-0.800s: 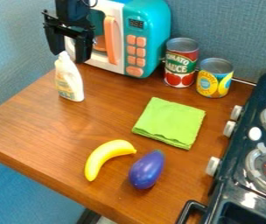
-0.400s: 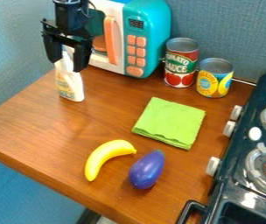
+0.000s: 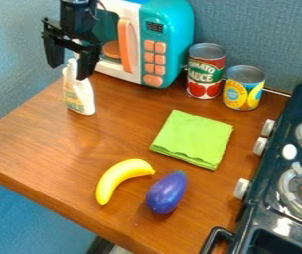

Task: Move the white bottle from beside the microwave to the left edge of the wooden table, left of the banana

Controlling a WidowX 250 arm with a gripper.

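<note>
The wood-grained table [image 3: 50,136] is lying below. My wide-jawed gripper [image 3: 67,73] is hanging by the curvy bottle [image 3: 80,95], near the boxy microwave [image 3: 172,42]

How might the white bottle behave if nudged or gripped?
The bottle would probably tip easily, being tall and narrow. It looks like moulded plastic, so likely stiff; its smooth sides might slip in the tool.

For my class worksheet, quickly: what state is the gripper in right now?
Gripper: open, fingers spread at the white bottle's top, not gripping it.
</note>
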